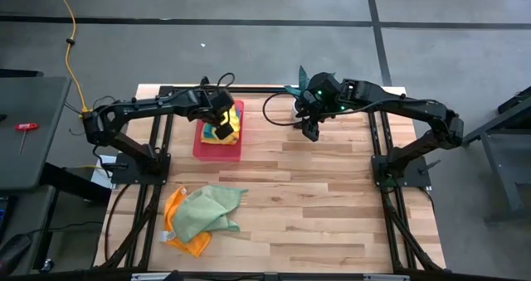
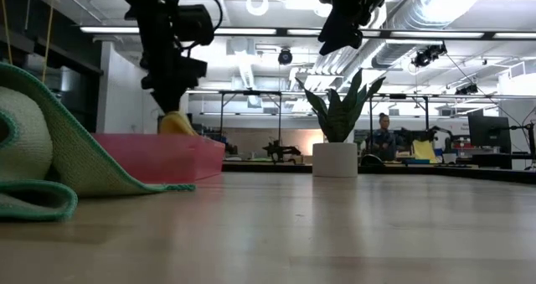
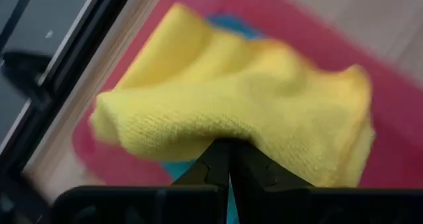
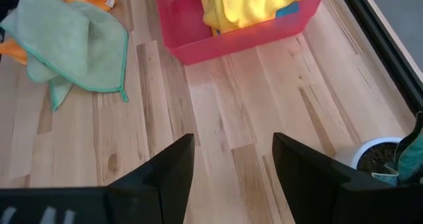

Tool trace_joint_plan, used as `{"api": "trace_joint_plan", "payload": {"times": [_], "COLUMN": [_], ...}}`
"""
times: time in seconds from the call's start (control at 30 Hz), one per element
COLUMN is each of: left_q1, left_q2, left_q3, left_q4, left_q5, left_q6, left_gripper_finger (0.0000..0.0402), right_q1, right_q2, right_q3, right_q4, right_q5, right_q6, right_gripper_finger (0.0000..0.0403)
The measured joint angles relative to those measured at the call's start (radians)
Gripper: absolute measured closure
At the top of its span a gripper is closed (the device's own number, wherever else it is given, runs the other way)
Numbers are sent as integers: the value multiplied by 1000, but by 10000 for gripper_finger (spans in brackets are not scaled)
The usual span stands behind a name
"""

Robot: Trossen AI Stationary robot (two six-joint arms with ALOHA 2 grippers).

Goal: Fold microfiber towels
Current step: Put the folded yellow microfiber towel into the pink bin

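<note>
The yellow towel (image 3: 264,98) sits bunched in the pink tray (image 1: 203,148) at the far left of the table, on top of a teal towel (image 3: 231,22) that peeks out from under it, and the left gripper (image 1: 221,115) is down on it with its fingers pinched together right against the cloth; from here it looks like a grip on a fold of the yellow towel. If it is setting the towel down, I'd say the thing to mind is letting go squarely over the tray and lifting straight up, so the stack doesn't drag over the rim or come unfolded. The right gripper (image 4: 231,164) hangs above bare wood near the potted plant (image 2: 339,125), jaws about half open and holding nothing. Nearer the front edge, well apart from the tray, a light green towel (image 1: 203,210) lies crumpled over an orange towel (image 1: 178,231), both not yet folded. Counting what shows: one yellow that I can make out, one teal, one light green, one orange, one tray, one plant.
</note>
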Motion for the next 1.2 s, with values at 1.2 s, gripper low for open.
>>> {"api": "trace_joint_plan", "payload": {"times": [1.2], "left_q1": [19], "left_q2": [-247], "left_q3": [-81], "left_q4": [-233], "left_q5": [69], "left_q6": [-115], "left_gripper_finger": [401], "right_q1": [0], "right_q2": [0], "right_q3": [0], "right_q4": [-1], "right_q5": [0], "right_q6": [20], "right_gripper_finger": [206]}}
